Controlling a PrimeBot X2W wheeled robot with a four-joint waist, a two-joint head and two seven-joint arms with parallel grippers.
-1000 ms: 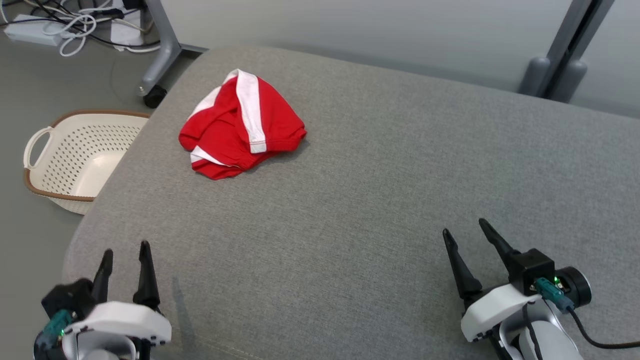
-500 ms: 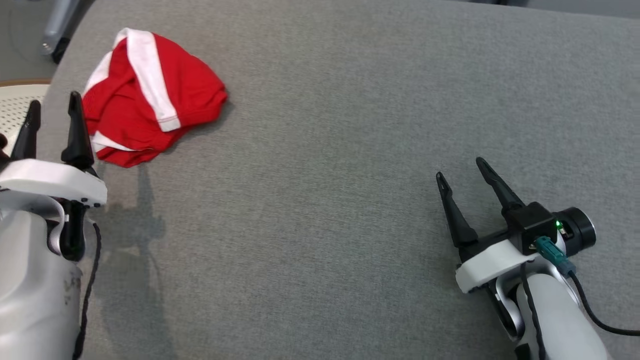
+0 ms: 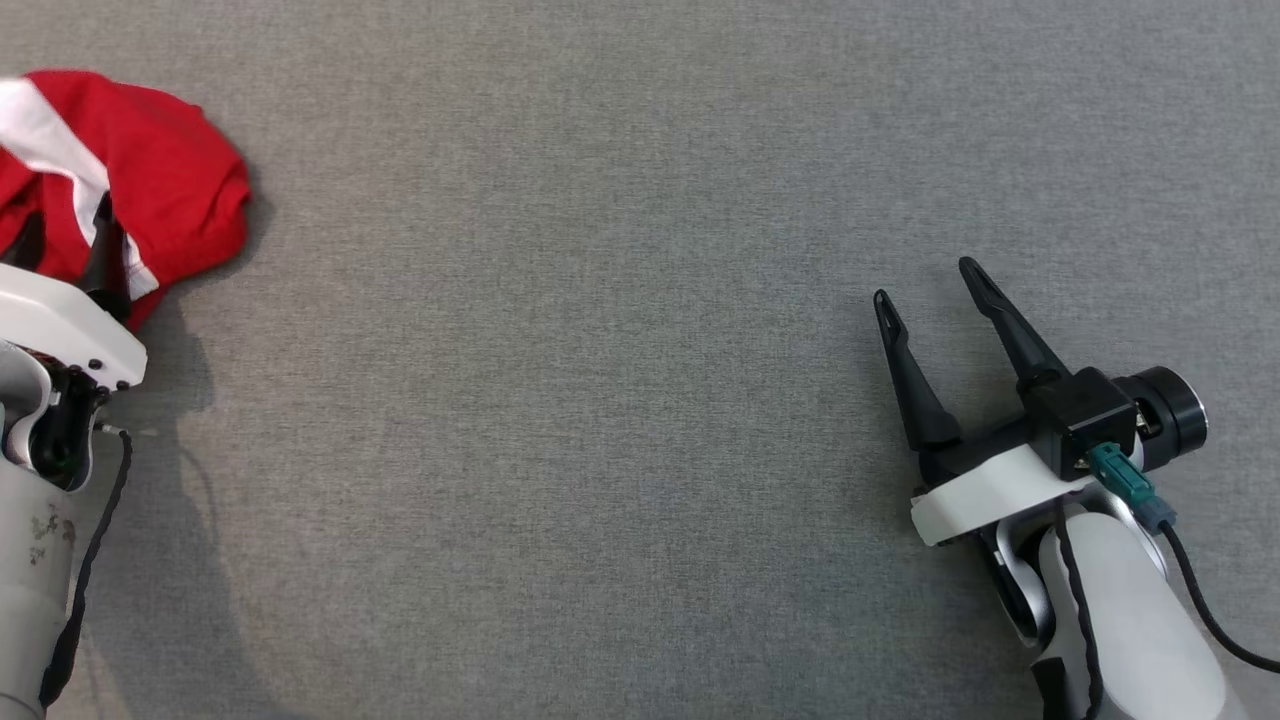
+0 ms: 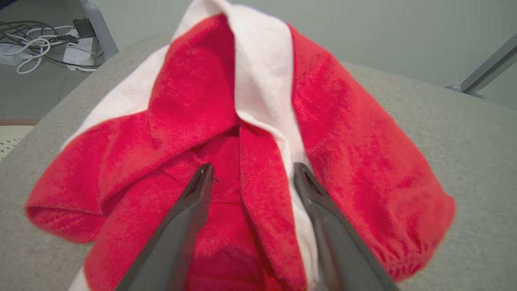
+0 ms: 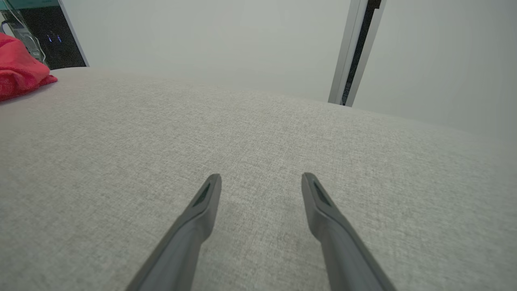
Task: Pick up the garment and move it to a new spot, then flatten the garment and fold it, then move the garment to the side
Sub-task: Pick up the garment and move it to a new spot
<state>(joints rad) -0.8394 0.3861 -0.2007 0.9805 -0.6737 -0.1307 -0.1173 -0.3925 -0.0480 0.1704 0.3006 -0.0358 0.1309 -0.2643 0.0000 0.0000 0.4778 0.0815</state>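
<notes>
The garment is a crumpled red piece with a white stripe, lying on the grey cushion at the far left of the head view. My left gripper stands open right over its near side. In the left wrist view the garment is very close, and a raised red and white fold runs between the spread fingers of the left gripper. My right gripper hovers open over bare cushion at the right, holding nothing. The right wrist view has the right gripper open, with the garment far off at the left edge.
The grey cushion stretches wide between the two arms. Past its far edge, the left wrist view shows cables on the floor, a pale basket rim and a metal leg. A post stands beyond the cushion.
The head camera has tipped down and turned, sliding the whole picture up and left. My left gripper has reached forward onto the garment, still open. The right gripper has moved too.
</notes>
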